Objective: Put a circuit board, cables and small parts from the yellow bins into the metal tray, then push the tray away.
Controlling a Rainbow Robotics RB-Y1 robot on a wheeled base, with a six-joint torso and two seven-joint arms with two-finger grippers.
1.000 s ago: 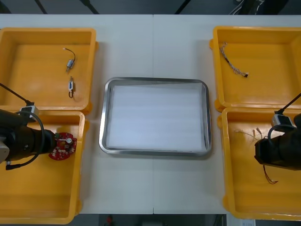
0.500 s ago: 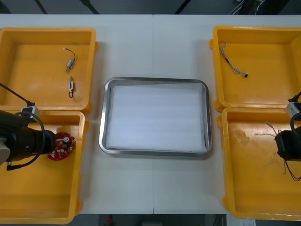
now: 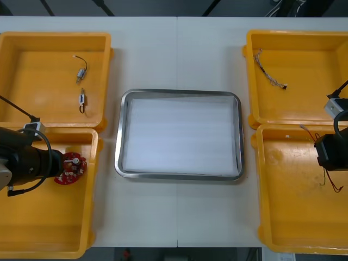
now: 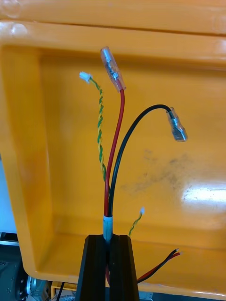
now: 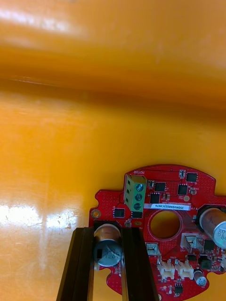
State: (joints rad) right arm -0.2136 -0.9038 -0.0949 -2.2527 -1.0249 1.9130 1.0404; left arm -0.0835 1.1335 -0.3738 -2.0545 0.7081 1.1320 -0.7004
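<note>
1. Circuit board (image 3: 72,167): round, red, inside the 8 o'clock yellow bin (image 3: 43,228), close to that bin's 12 o'clock wall.
2. Left pincer (image 5: 107,233): clamped on a silver cylindrical component (image 5: 107,253) at the board's rim, fingers (image 5: 81,263) held apart by that component's width.
3. Right pincer (image 4: 107,237): pinching a cable bundle (image 4: 109,197) of one red lead, one black lead and a twisted yellow-green pair. Positioned over the 4 o'clock yellow bin (image 3: 293,217), toward its 2 o'clock corner. Free cable ends with clear terminals fanned out beyond the fingertips, above the bin floor.
4. Metal tray (image 3: 179,93): white inside, flat at the centre of the counter (image 3: 179,49), between the 9 o'clock and 3 o'clock bin pairs, apart from all four.
5. Far left bin (image 3: 32,70), at 10 o'clock: two small metal parts (image 3: 81,73) with thin leads, near its 3 o'clock wall.
6. Far right bin (image 3: 310,98), at 2 o'clock: one thin loose cable (image 3: 269,73) lying near its 9 o'clock wall.
</note>
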